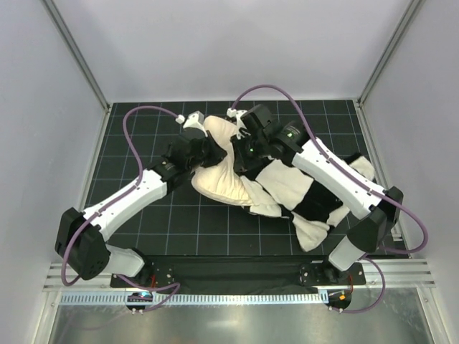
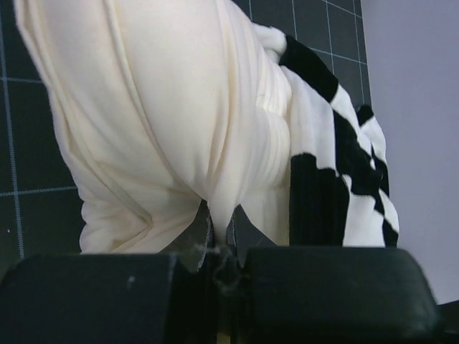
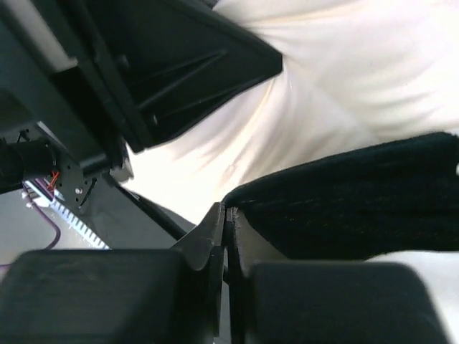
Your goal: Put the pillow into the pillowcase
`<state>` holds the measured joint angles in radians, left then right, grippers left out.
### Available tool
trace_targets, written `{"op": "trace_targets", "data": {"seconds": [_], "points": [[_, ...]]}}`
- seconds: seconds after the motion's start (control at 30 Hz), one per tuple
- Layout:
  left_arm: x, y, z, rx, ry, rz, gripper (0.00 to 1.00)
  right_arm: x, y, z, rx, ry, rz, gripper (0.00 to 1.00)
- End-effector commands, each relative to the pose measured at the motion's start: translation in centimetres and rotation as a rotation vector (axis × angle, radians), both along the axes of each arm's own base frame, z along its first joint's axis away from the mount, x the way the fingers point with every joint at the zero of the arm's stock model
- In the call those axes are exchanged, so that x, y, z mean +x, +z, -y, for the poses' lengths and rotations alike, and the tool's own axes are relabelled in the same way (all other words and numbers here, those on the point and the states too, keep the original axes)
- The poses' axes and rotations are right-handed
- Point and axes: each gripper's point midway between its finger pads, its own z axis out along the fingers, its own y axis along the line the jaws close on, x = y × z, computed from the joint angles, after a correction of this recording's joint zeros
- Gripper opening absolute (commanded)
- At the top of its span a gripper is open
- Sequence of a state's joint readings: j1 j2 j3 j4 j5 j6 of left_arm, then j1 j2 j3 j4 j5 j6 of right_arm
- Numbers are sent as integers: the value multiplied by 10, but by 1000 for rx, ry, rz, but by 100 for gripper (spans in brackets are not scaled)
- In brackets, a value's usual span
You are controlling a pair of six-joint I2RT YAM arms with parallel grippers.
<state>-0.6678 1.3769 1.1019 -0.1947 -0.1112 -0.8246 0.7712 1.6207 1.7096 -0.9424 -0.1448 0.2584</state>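
Pinching pillow [image 2: 158, 107] fold, left pincer [image 2: 219, 247] close-up

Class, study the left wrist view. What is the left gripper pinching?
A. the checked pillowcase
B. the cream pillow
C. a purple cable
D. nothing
B: the left gripper is shut on a gathered fold of the cream pillow, while the checked pillowcase lies to one side, outside the grip.

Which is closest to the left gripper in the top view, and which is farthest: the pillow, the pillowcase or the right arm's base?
1. pillow: nearest, pinched in the left gripper in the middle of the table.
2. pillowcase: next, to the right of the pillow.
3. right arm's base: farthest, at the near right edge.
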Motion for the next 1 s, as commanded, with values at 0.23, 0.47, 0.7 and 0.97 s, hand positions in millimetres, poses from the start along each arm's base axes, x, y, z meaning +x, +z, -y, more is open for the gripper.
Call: {"op": "trace_targets", "data": {"seconds": [0.23, 0.47, 0.7, 0.97], "points": [[-30, -56, 26, -21, -142, -74, 0, 21, -6, 77, -152, -279, 192, 62], [-42, -87, 19, -15, -148, -104, 0, 64, -42, 157, -502, -576, 231, 63], [-50, -97, 20, -37, -173, -120, 0, 97, -84, 161, -647, -623, 179, 63], [-51, -103, 23, -33, -192, -127, 0, 112, -115, 192, -882, -749, 179, 61]]}}
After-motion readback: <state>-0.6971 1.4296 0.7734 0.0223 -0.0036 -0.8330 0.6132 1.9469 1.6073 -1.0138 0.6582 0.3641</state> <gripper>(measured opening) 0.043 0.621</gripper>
